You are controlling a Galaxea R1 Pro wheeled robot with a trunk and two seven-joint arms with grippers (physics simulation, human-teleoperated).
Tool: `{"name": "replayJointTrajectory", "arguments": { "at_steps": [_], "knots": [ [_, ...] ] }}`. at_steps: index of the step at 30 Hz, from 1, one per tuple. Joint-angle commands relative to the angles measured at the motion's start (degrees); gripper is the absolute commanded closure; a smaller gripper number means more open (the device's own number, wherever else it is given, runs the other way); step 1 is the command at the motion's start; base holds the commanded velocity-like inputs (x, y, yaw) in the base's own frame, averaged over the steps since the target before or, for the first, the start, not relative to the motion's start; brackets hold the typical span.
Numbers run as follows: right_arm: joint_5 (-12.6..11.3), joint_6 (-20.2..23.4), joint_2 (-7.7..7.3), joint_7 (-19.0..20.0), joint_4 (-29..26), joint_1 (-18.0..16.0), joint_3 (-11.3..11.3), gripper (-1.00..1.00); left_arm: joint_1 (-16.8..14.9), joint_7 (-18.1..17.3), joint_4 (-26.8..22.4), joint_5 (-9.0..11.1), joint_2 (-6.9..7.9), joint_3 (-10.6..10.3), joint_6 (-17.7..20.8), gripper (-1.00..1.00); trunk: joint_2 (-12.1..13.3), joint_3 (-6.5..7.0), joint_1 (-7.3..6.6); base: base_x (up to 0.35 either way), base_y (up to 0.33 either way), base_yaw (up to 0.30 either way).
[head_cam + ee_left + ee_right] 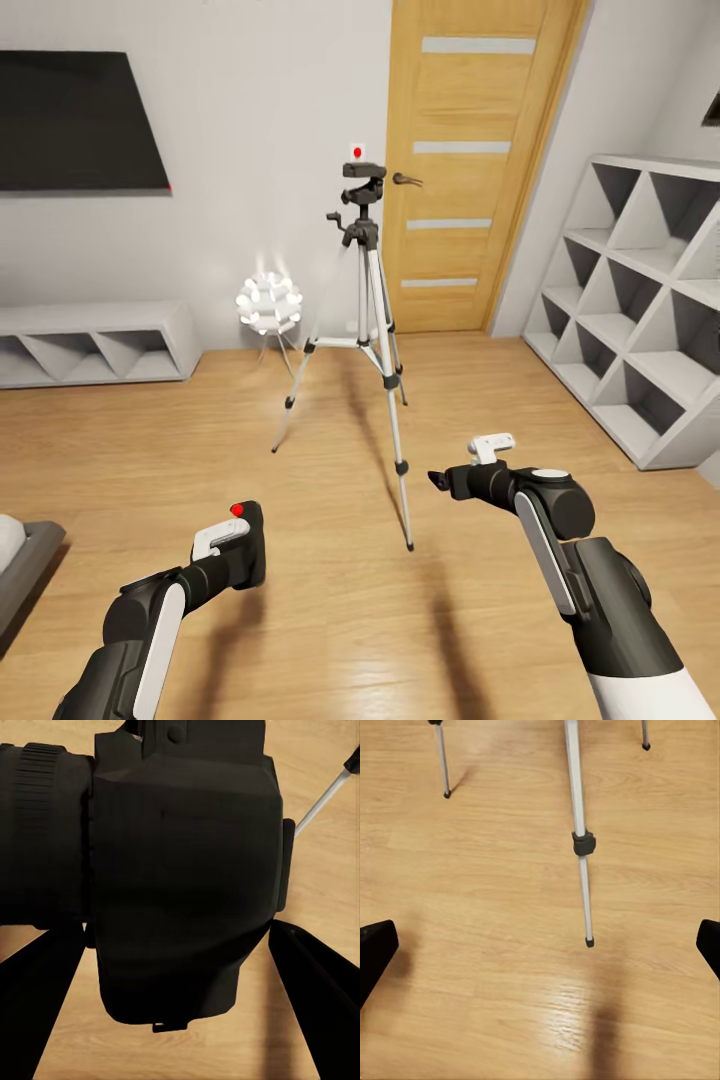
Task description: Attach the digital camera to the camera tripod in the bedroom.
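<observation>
The camera tripod [366,262] stands on the wood floor mid-room, silver legs spread and black head [364,172] at the top, with a small white tag bearing a red dot above it. My left gripper [240,560] is low at the front left, shut on the digital camera [250,540], whose red button [237,510] faces up. In the left wrist view the camera's black body [180,870] and lens sit between the fingers [37,1012], with a tripod leg [322,799] beyond. My right gripper [442,482] hangs open near the tripod's front leg [577,832], fingers [375,949] wide apart over the floor.
A white spiky ball lamp [268,303] stands just left of the tripod. Behind it is a wooden door [470,150]. A white lattice shelf [640,300] lines the right wall, and a low white shelf [90,345] the left, under a dark wall panel [70,120]. A bed corner [20,555] shows far left.
</observation>
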Motion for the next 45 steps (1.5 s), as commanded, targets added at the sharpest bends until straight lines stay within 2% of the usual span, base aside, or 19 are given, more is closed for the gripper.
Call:
{"name": "replayJointTrajectory", "arguments": {
  "at_steps": [1,17,45],
  "knots": [
    [-0.53,0.24,-0.04,-0.37,-0.04,-0.04,0.04,-1.00,-0.06,-0.22,-0.05,0.12,-0.06,0.17,0.31,1.00,0.39,0.23,-0.23,0.000,0.000,0.000],
    [-0.60,0.24,-0.22,-0.37,-0.04,-0.12,0.01,-1.00,-0.04,-0.22,-0.05,0.07,-0.07,0.17,0.31,1.00,6.81,4.43,-3.74,0.000,0.000,0.000],
    [-1.19,0.24,-0.44,-0.06,0.03,0.47,-0.31,-1.00,-0.04,-0.22,-0.05,-0.05,-0.07,0.08,0.31,1.00,18.04,9.62,-9.89,0.000,0.000,0.000]
  ]
}}
